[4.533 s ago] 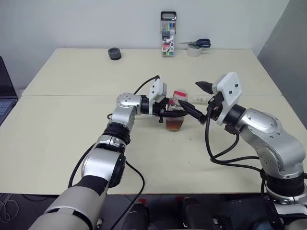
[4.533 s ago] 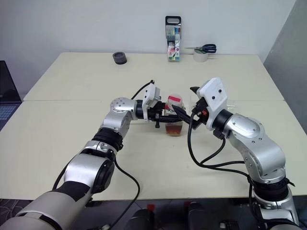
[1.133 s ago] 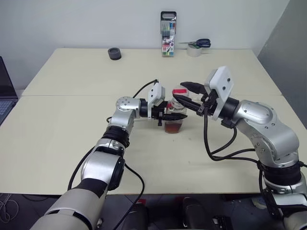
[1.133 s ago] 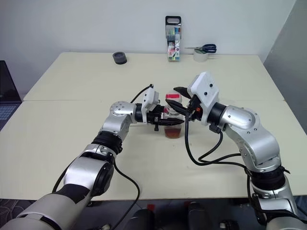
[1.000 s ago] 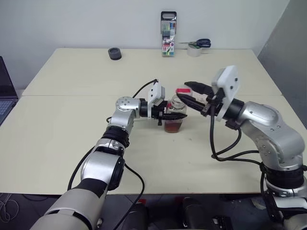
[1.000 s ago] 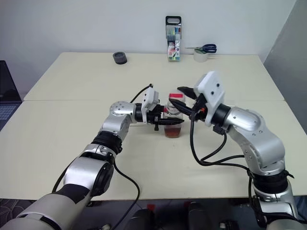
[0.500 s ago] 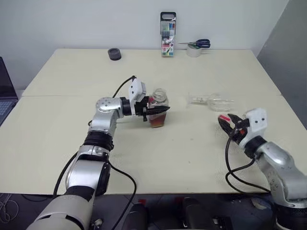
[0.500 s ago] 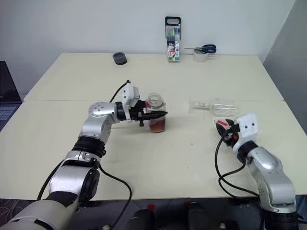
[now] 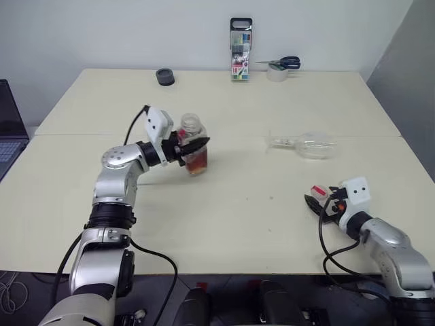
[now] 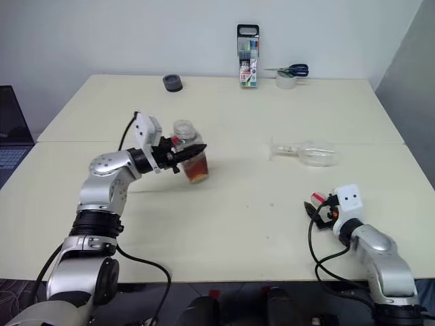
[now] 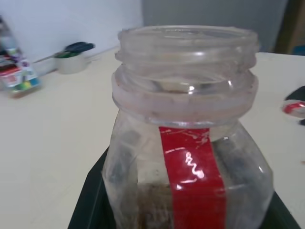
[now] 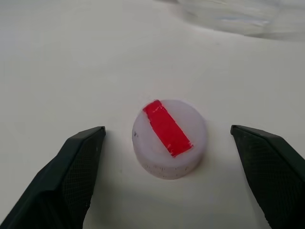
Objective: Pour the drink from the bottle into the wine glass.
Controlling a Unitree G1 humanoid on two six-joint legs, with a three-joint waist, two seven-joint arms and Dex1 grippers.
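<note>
My left gripper point(image 9: 198, 144) is shut on the bottle point(image 9: 194, 145), holding it left of the table's middle. The bottle point(image 11: 186, 143) is a clear one with a red label strip; its mouth is uncapped and it leans slightly. The reddish-brown drink point(image 9: 196, 161) fills its lower part. The wine glass point(image 9: 310, 145) lies on its side at the right, far from the bottle. The white and red cap point(image 12: 169, 138) rests on the table near the right front. My right gripper point(image 12: 167, 130) stands open around the cap, its fingers point(image 12: 78, 171) apart from it.
At the table's back edge stand a marker case point(image 9: 240, 50), a tape roll with scissors point(image 9: 276, 68) and a small black round object point(image 9: 163, 76). A laptop point(image 9: 7, 132) shows at the far left. Bare table lies between the bottle and the glass.
My right gripper lifted the cap off the bottle, carried it down to the right, set it on the table and opened. My left arm swung the bottle to the left.
</note>
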